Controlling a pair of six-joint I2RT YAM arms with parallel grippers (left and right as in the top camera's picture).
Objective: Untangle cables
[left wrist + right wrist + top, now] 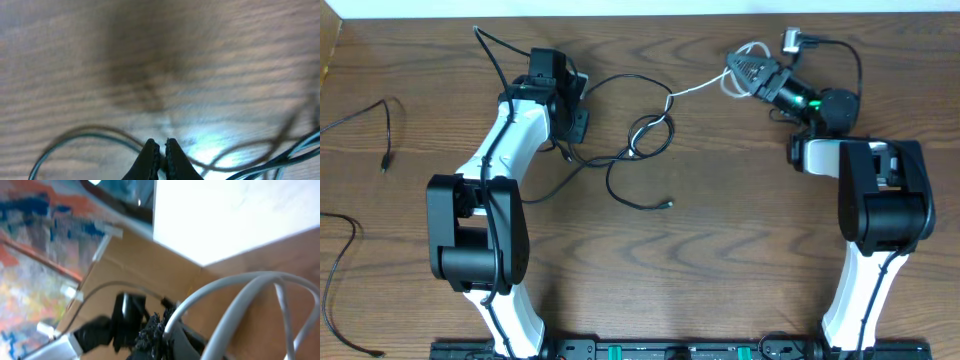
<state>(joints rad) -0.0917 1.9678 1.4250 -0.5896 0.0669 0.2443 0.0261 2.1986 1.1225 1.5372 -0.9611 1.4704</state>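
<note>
left pincer [161, 146] together, black cable [90, 130] seemingly pinched | right pincer [740, 72] clamped on white cable [698, 88]

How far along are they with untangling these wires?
Done: a thin black cable and a second black cable lie apart at the left edge. In hand: the right gripper pinches the short white cable, the left gripper a long black cable. Left: the knot joining those two, mid-table.
</note>
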